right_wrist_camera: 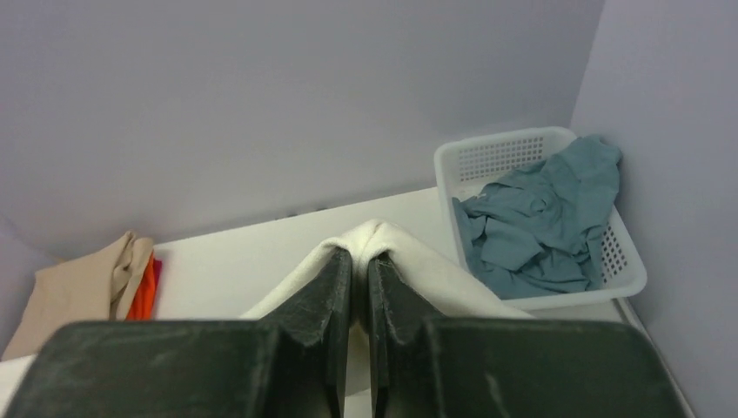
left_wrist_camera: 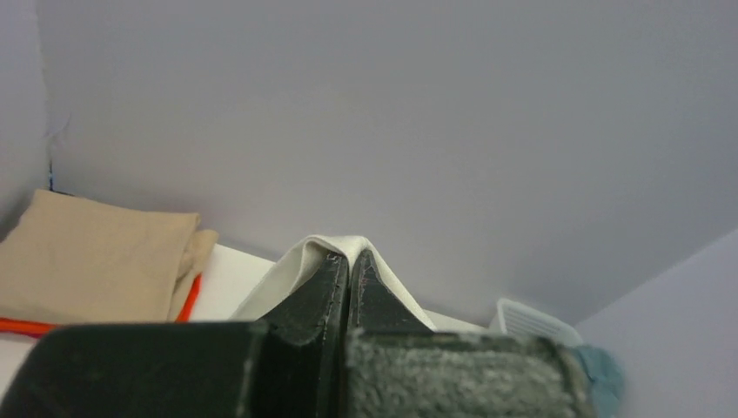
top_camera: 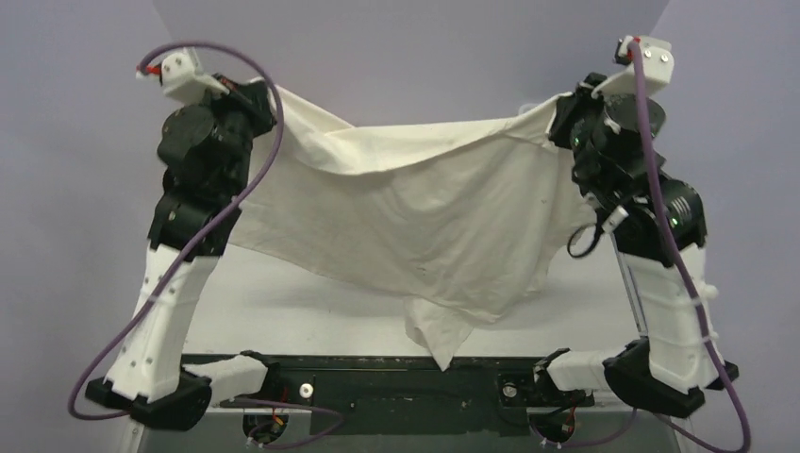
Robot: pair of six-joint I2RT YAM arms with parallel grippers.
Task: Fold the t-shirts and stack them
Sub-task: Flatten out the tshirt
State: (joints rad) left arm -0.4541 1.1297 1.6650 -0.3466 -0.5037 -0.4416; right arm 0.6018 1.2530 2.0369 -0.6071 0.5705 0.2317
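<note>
1. Pale lilac walls [top_camera: 396, 47] close in the white table [top_camera: 283, 316] that we work over.
2. We see the cream-white t-shirt [top_camera: 415, 222] lifted off the table and stretched between the two raised arms. It sags in the middle, and its lowest fold hangs toward the near edge between the arm bases. We cannot tell whether that fold touches anything.
3. Our left gripper [left_wrist_camera: 348, 261] is closed tight on the shirt's upper left corner, with cloth peaking over the pressed-together fingertips.
4. Our right gripper [right_wrist_camera: 358, 254] is clamped the same way on the upper right corner, a ridge of cloth rising above its closed fingers.
5. Farther out, at the back left of the table, a folded tan t-shirt [left_wrist_camera: 87, 261] lies on top of an orange t-shirt [right_wrist_camera: 146, 292]. A thin sliver of what looks like a red t-shirt [right_wrist_camera: 157, 272] shows beside the orange edge.
6. At the far right corner, against the wall, a white lattice basket [right_wrist_camera: 505, 157] holds the crumpled teal-blue t-shirt [right_wrist_camera: 540, 218], part of which lies over the basket's rim.
</note>
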